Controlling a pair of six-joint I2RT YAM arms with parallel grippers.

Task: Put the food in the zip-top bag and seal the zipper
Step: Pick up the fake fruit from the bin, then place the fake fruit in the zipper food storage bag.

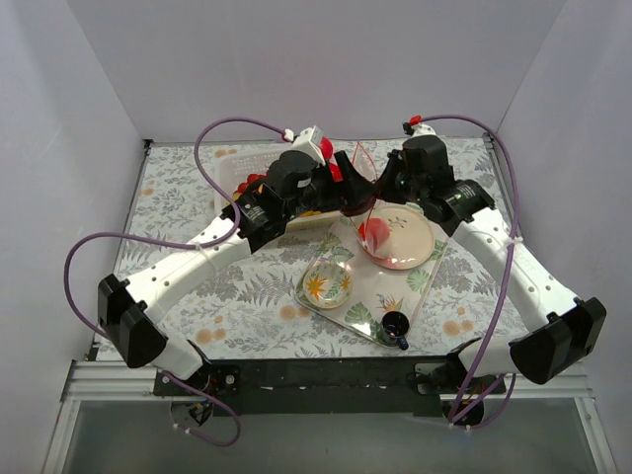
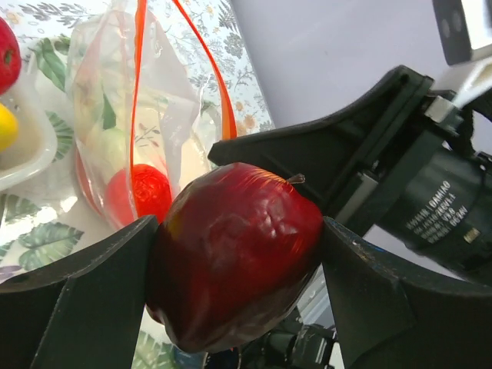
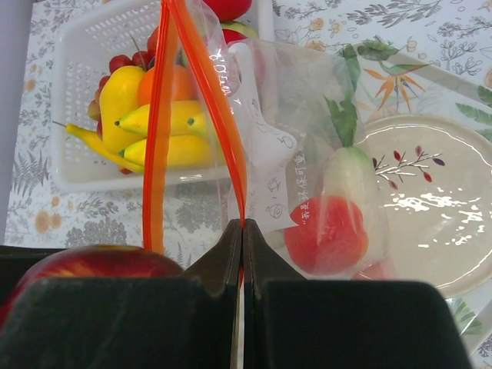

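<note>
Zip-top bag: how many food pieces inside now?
2: a red piece and a pale whitish piece touching it, both deep in the zip-top bag. More may be hidden by crinkles.

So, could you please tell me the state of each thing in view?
Zip-top bag: held up, mouth open, red piece and whitish piece inside.
Zipper: unsealed.
Red apple: gripped by left fingers, outside the bag.
Right fingers: shut on the zipper edge.
White basket: holds bananas and other fruit.

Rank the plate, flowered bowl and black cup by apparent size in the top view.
1. Plate, largest.
2. Flowered bowl.
3. Black cup, smallest.
All sit at similar depth, so the order holds.
</note>
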